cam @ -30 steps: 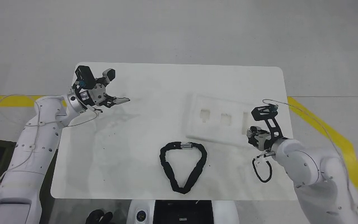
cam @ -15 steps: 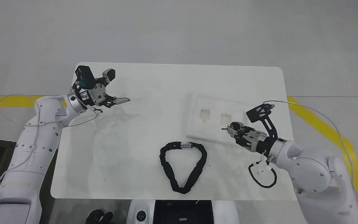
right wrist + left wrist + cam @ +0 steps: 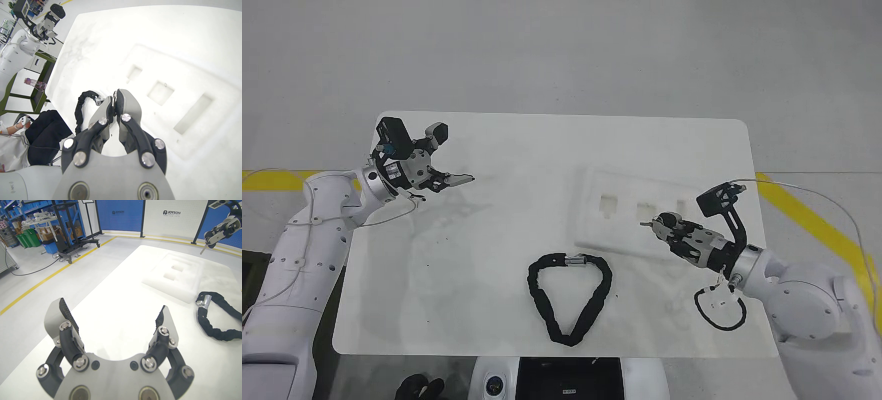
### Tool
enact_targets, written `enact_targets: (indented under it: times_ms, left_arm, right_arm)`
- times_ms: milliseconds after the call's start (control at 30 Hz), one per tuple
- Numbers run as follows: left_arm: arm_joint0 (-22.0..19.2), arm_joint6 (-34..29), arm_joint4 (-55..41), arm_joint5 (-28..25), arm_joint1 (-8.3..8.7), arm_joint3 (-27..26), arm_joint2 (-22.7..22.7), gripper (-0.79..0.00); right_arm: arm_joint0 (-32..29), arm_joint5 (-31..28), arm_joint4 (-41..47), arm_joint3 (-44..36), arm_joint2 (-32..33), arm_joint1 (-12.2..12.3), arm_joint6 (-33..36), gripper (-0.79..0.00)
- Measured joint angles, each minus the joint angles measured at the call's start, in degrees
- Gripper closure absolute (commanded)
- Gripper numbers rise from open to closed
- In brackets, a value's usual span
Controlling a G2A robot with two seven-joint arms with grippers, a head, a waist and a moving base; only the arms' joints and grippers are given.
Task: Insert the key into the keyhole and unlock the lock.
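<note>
One white rectangular table [image 3: 492, 290]. One white foam tray [image 3: 592, 232] with three rectangular recesses [image 3: 609, 206]. One black fabric-sleeved chain lock [image 3: 554, 325], with one silver metal cylinder [image 3: 573, 261] on it. One silver metal key [image 3: 203, 249]. One tiny ring-like speck [image 3: 165, 84] in the middle recess, possibly a loose ring, too small to tell. Two grey-and-black two-finger grippers: left gripper [image 3: 112, 306], right gripper [image 3: 114, 94].

lock [image 3: 569, 298] on table [image 3: 492, 250], front-centre | tray [image 3: 627, 232] behind it, to right | key [image 3: 203, 249] above tray
</note>
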Motion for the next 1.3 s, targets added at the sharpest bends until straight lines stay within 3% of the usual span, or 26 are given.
enact_targets:
  times_ms: [133, 333, 467, 600, 967, 1300]
  left_arm:
    - [0.1, -0.3, 0.2, 0.3, 0.02, -0.4, -0.1, -0.785]
    - [4.2, -5.4, 1.8, -0.4, 0.73, -10.2, -0.4, -0.785]
    - [6.9, -7.9, 1.7, -0.3, 1.11, -16.7, 2.4, -0.785]
    - [7.2, -8.8, 3.5, -0.3, 1.22, -20.8, 6.9, -0.785]
    - [3.2, -7.7, 9.8, -0.3, 0.75, -23.1, 21.4, -0.785]
    - [1.0, -7.8, 12.6, -0.3, 0.15, -22.5, 28.6, -0.785]
  right_arm:
    - [0.0, 0.0, 0.0, 0.0, 0.0, 0.0, 0.0, 0.0]
    - [0.0, 0.0, 0.0, 0.0, 0.0, 0.0, 0.0, 0.0]
    - [0.0, 0.0, 0.0, 0.0, 0.0, 0.0, 0.0, 0.0]
    - [0.0, 0.0, 0.0, 0.0, 0.0, 0.0, 0.0, 0.0]
    - [0.0, 0.0, 0.0, 0.0, 0.0, 0.0, 0.0, 0.0]
    - [0.0, 0.0, 0.0, 0.0, 0.0, 0.0, 0.0, 0.0]
